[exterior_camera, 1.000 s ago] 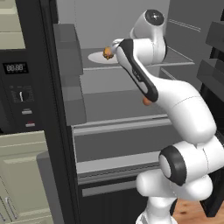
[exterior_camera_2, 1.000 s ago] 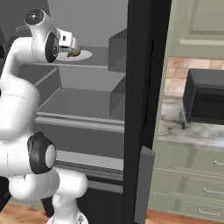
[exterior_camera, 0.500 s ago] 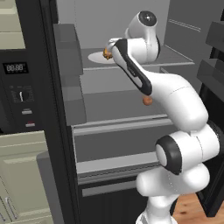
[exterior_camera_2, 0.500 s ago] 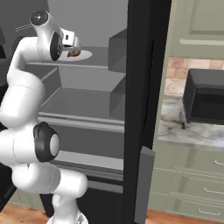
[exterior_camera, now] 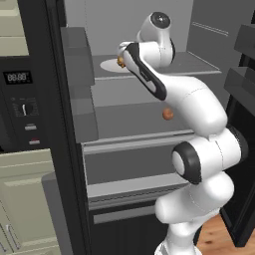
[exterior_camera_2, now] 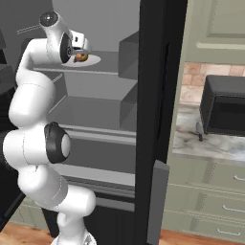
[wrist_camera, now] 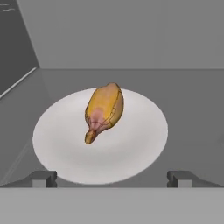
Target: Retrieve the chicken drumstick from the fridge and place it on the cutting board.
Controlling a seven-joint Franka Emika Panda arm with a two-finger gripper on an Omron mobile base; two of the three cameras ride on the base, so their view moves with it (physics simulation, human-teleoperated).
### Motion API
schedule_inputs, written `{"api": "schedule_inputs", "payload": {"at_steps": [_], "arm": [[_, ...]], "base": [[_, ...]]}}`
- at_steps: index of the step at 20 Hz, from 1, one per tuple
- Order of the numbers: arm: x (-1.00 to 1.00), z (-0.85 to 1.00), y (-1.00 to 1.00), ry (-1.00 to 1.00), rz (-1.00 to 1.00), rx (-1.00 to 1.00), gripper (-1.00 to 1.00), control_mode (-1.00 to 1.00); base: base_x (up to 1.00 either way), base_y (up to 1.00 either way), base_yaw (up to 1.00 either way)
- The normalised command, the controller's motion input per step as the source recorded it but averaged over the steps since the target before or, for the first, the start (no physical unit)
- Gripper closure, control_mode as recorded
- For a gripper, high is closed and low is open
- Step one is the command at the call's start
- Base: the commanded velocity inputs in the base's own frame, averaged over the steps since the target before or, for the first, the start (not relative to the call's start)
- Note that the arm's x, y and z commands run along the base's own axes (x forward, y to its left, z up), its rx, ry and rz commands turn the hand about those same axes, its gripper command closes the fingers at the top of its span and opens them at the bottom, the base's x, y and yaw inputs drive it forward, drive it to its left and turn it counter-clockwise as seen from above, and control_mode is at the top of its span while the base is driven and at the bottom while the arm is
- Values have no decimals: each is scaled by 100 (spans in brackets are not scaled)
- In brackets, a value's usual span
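Observation:
The chicken drumstick (wrist_camera: 104, 111), golden-brown and lumpy, lies on a white plate (wrist_camera: 131, 144) on the top shelf of the fridge (exterior_camera: 59, 109). My gripper (wrist_camera: 111, 177) is open, its two dark fingertips (wrist_camera: 43, 177) set wide apart at the plate's near rim, short of the meat and touching nothing. From the base views the hand (exterior_camera: 124, 51) hovers right at the drumstick (exterior_camera_2: 81, 57) over the plate (exterior_camera: 105, 65). The cutting board is out of view.
A small orange-red ball (exterior_camera: 168, 114) sits on the shelf below, beside my arm. Grey door bins (exterior_camera: 82, 99) line the left side. The black oven (exterior_camera: 20, 94) stands left of the fridge. A dark microwave (exterior_camera_2: 222, 112) rests on the marble counter (exterior_camera_2: 201, 143) to the right.
The arm has reached deeper into the top shelf, bringing the hand closer to the plate and the drumstick. The drumstick and plate have not moved.

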Motion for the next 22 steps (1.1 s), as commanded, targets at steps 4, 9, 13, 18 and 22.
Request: {"api": "schedule_inputs", "payload": {"at_steps": [4, 9, 13, 18, 22], "arm": [[33, -3, 6, 2, 0, 0, -100, -100], [35, -13, 3, 9, 0, 0, -100, -100], [33, -21, 2, 8, 0, 0, -100, -100], [32, -16, 2, 7, 0, 0, -100, -100], [30, -2, 8, 0, 0, 0, -100, -100]], "base": [[0, 0, 0], [0, 0, 0], [0, 0, 0], [0, 0, 0], [0, 0, 0]]}}
